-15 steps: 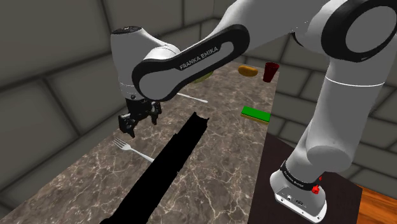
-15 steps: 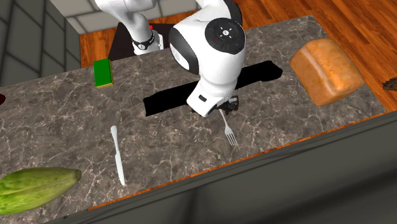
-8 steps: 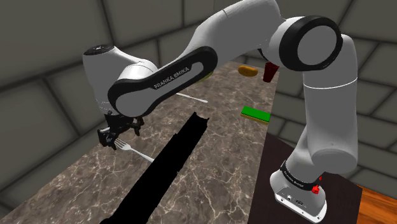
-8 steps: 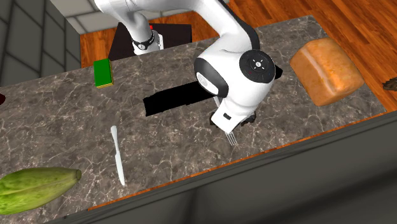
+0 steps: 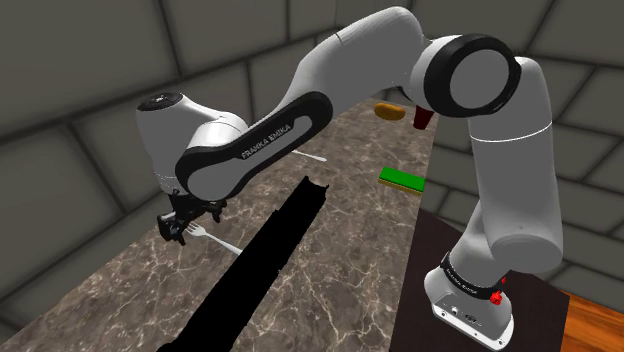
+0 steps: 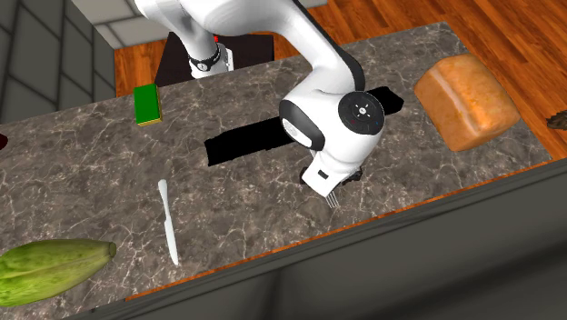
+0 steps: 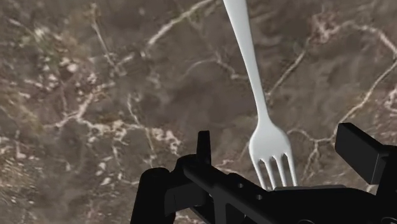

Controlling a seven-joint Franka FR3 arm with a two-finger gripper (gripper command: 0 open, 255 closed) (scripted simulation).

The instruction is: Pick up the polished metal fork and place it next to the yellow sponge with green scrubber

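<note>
Low left in the shoulder view, the gripper (image 5: 178,228) partly hides the tines of the white fork (image 5: 222,243). Its jaws are released and stand apart on both sides of the tines, not touching.

The slim pale grey fork (image 7: 270,140) looks smooth and faintly shiny. The brown marble counter top (image 7: 95,95) looks polished.

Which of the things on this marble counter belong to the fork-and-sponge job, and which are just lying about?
For the job:
- slim pale grey fork, lying between the open jaws
- flat rectangular sponge, green on top with a yellow edge

Lying about:
- white table knife
- long green vegetable
- brown bread loaf
- dark red cup
</note>
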